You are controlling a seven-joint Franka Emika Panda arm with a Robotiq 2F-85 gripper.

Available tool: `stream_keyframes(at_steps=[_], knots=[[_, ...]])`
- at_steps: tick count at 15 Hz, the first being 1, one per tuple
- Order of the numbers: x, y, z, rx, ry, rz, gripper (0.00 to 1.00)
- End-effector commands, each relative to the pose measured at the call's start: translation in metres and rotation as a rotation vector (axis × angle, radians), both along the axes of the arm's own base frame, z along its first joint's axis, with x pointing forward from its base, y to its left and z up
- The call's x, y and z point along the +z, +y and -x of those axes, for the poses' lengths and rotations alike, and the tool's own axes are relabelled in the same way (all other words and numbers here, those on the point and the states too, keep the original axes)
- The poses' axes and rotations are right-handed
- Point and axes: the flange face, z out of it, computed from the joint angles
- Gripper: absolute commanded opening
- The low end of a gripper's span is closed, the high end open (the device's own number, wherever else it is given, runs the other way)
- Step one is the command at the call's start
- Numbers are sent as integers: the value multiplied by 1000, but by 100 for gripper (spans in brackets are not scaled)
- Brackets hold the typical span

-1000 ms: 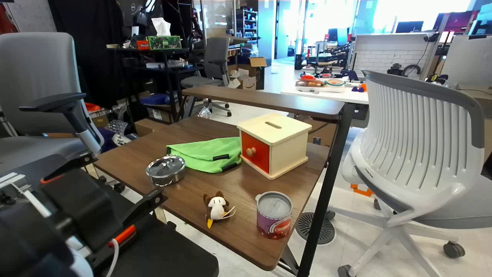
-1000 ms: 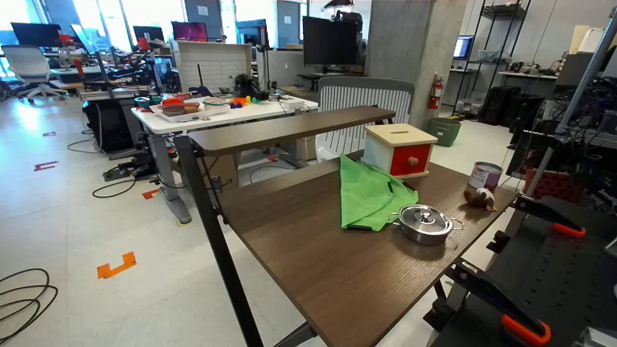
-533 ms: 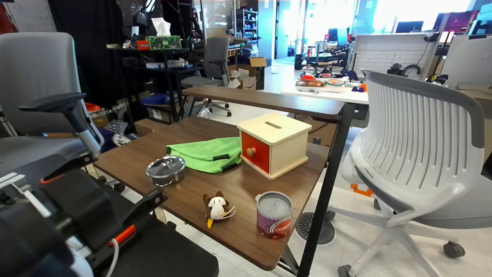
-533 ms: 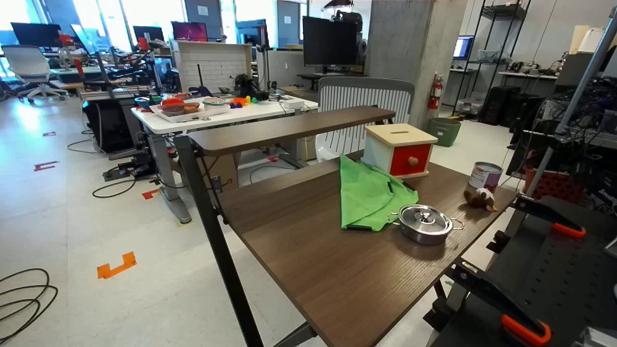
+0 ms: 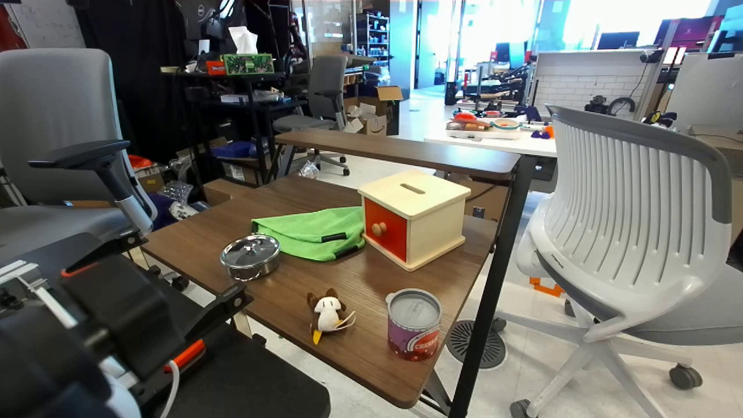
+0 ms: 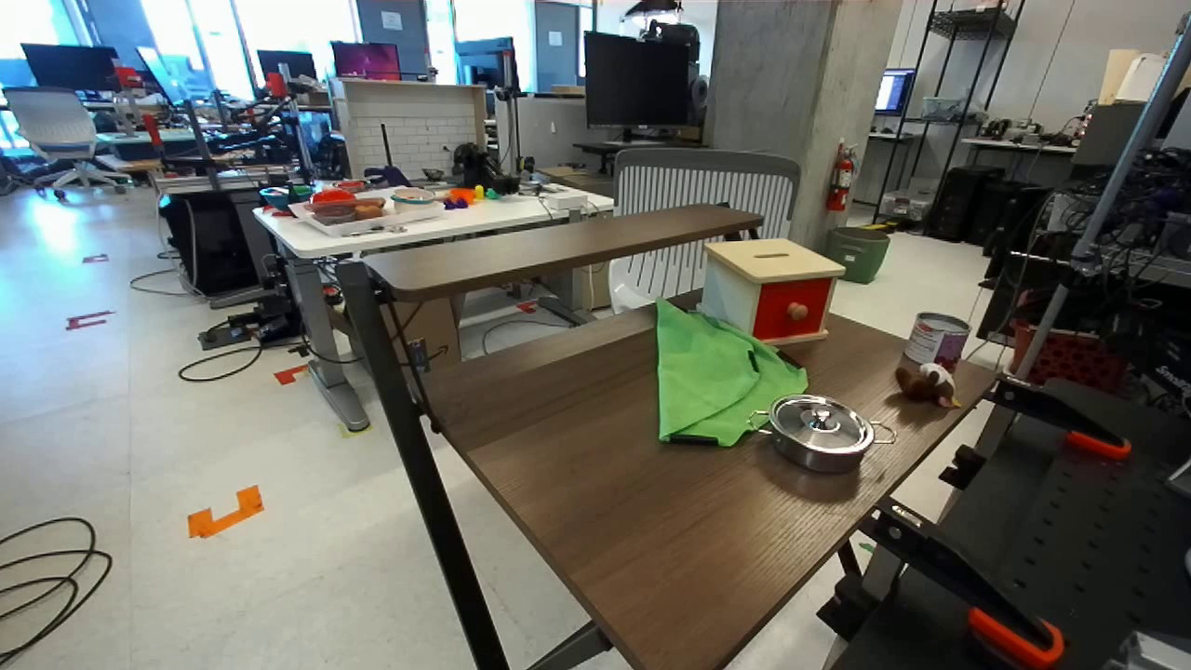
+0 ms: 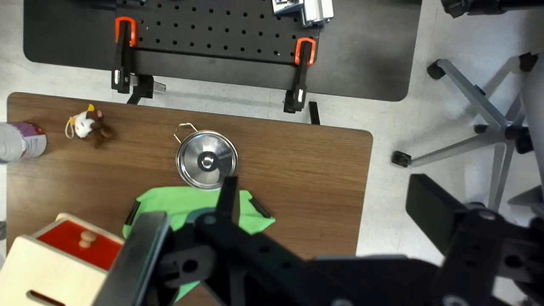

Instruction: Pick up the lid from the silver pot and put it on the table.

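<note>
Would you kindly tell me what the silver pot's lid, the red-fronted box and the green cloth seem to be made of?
The lid looks like polished metal, perhaps stainless steel, given its mirror-like reflections. The box is probably smooth wood, judging by its pale blond colour; the red front, evenly coloured, looks painted. The green cloth seems a matte fabric, by its soft folds; fibre unclear.

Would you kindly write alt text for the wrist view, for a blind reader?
Seen from above, a silver pot with its lid on stands on a brown table, beside a green cloth. The open gripper spans the lower foreground; at the left are a red-fronted wooden box, a plush toy and a can.
</note>
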Motion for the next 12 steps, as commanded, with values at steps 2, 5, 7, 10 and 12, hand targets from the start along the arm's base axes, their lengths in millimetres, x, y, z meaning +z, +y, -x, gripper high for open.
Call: stream_keyframes(at_steps=[2,5,7,10,12], knots=[[-62,-38,7,-56,-21,2,100],[-101,-66,4,-126,-65,-7,100],[-125,-83,1,-187,-128,-17,100],[-159,-105,-2,-255,-163,-25,100],[-184,-115,-2,-292,-174,-13,100]])
